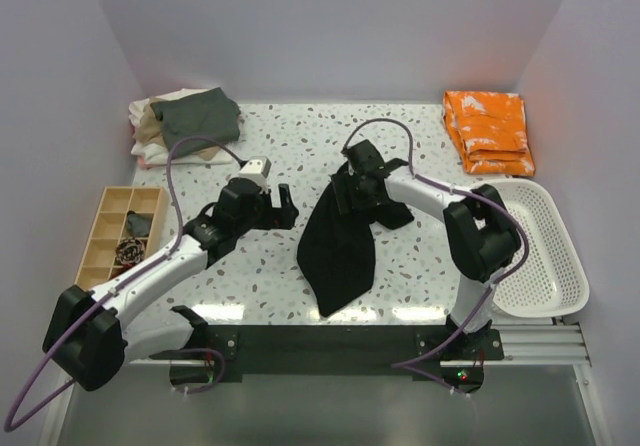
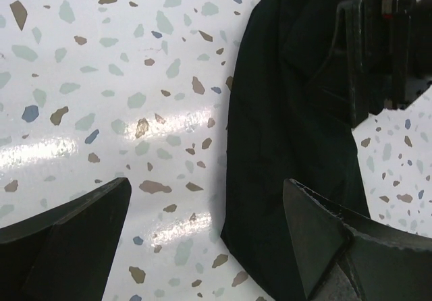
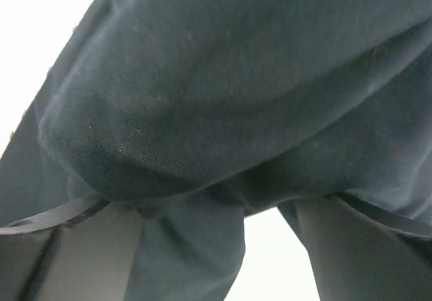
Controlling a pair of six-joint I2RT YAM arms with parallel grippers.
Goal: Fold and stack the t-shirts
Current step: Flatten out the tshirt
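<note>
Both the left arm (image 1: 150, 276) and the right arm (image 1: 430, 194) are built of smooth white shells set between bulky black joint housings, and a thin purple cable (image 1: 175, 181) loops loosely beside each. They stand on a flat black base plate (image 1: 330, 344), where tiny green and red lights (image 1: 462, 374) glow by the right base, and a small pale grey camera box (image 1: 256, 169) sits on the left wrist. The left gripper (image 2: 206, 200) has matte black, wedge-shaped fingers (image 2: 74, 240) with scuffed, paler edges.

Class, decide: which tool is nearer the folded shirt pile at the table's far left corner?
Left. The left tool sits open, just right of and in front of the folded shirt pile; the right tool is farther right, closing on the black t-shirt.
</note>
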